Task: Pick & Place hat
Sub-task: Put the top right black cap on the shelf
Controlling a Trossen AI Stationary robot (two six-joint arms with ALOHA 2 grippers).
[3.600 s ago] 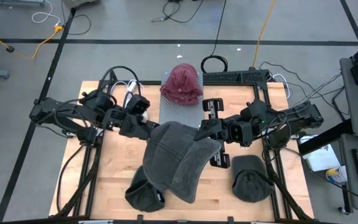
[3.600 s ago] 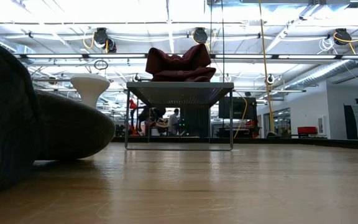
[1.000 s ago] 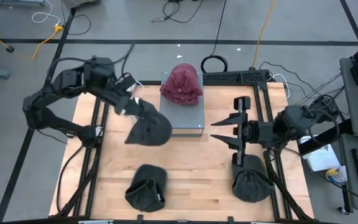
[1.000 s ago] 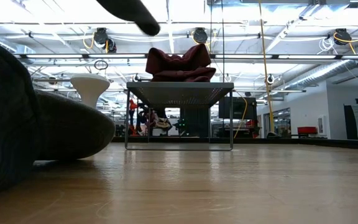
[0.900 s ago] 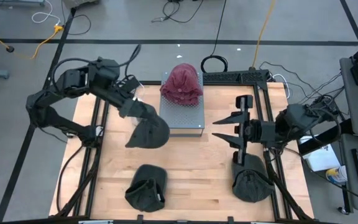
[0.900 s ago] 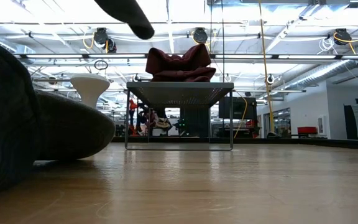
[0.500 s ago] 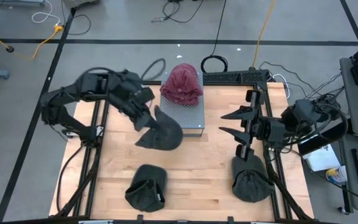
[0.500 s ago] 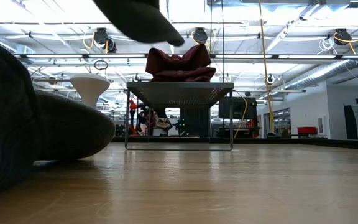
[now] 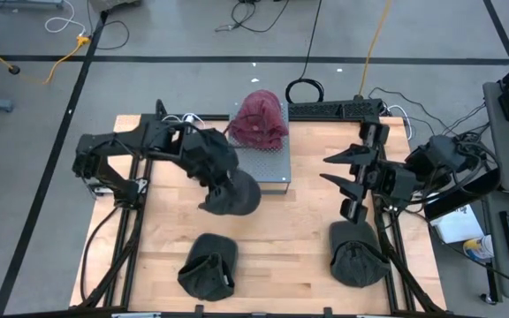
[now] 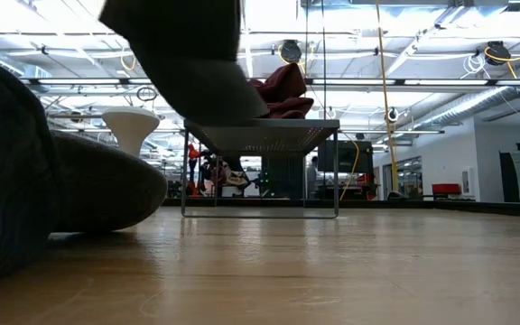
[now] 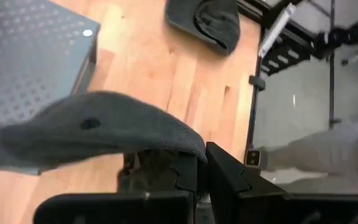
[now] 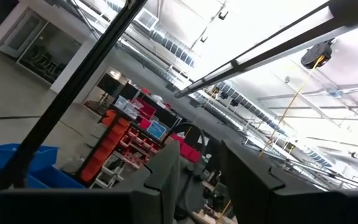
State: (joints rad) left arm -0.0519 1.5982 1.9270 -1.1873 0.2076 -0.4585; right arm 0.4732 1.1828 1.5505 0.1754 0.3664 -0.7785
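Left tool [image 9: 222, 177] pinches the dark grey brimmed hat [image 9: 233, 193] aloft at 7 o'clock of the grey perforated metal stand [image 9: 263, 162], placing left, while right tool [image 9: 347, 181], fingers spread and empty, waits at 3 o'clock of the desk [image 9: 272, 256].

Dark grey brimmed hat [image 9: 231, 193], held aloft at the platform's [image 9: 268, 162] near-left corner. Red hat [image 9: 257, 120] lies crumpled on the platform. Two more grey hats [image 9: 208, 272] [image 9: 357, 256] rest along the table's near edge.
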